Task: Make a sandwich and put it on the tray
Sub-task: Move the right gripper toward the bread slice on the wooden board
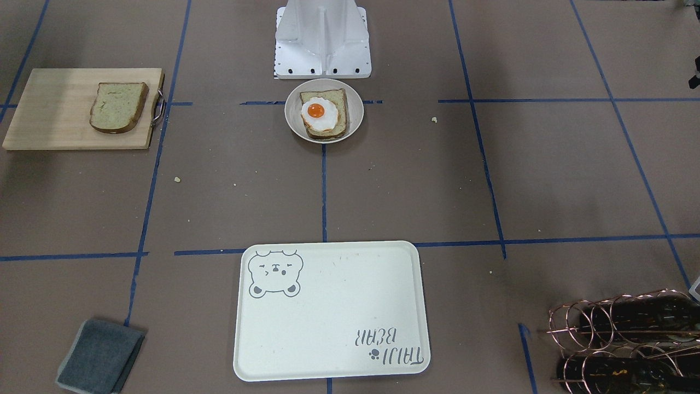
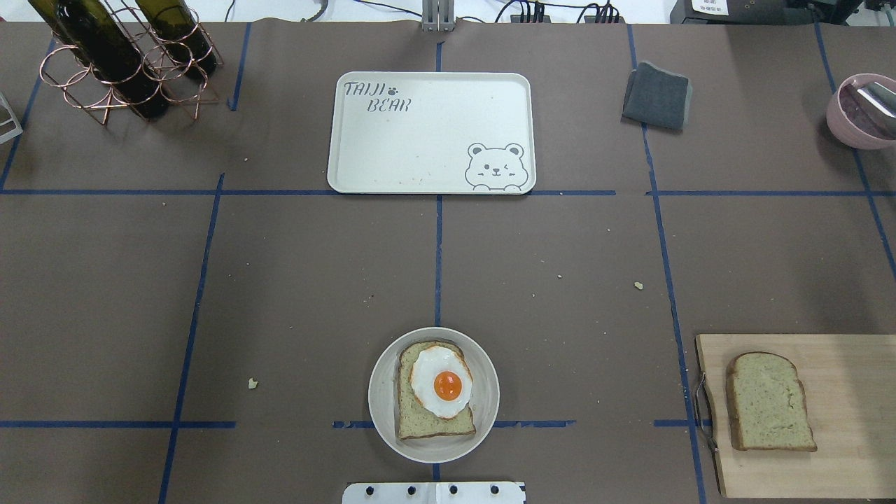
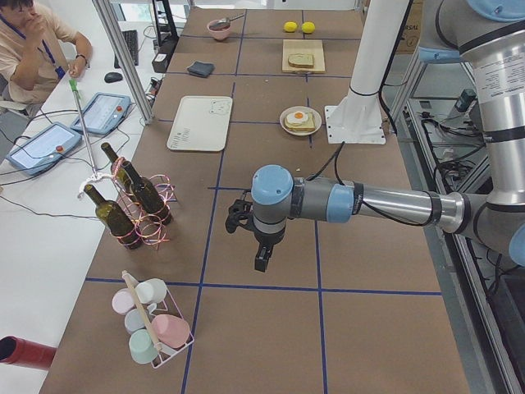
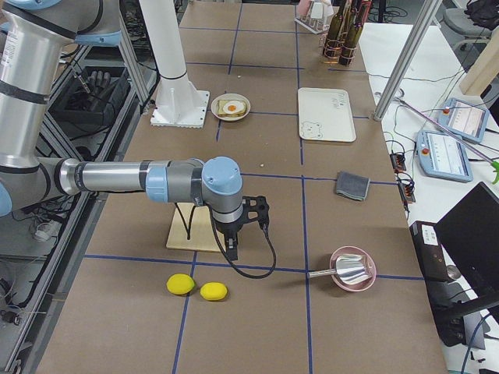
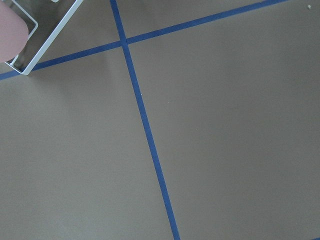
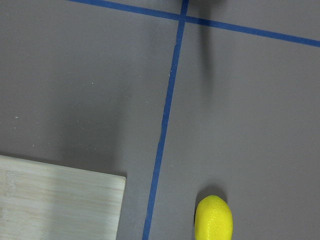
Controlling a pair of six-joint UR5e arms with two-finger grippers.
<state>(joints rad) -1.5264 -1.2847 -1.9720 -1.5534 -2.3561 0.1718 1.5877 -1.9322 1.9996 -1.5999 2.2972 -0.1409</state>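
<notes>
The spare bread slice (image 2: 768,401) is kept on the board (image 2: 854,364) just beside the right gripper (image 4: 232,248), likely for pickup onto the egg (image 2: 442,381); whether that gripper is open cannot be told.

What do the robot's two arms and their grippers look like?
The left arm and right arm are alike: silver-grey tubes linked by rounded joints with pale blue caps. The left gripper and right gripper are small and black. A thin black cable loops out by the right wrist.
</notes>
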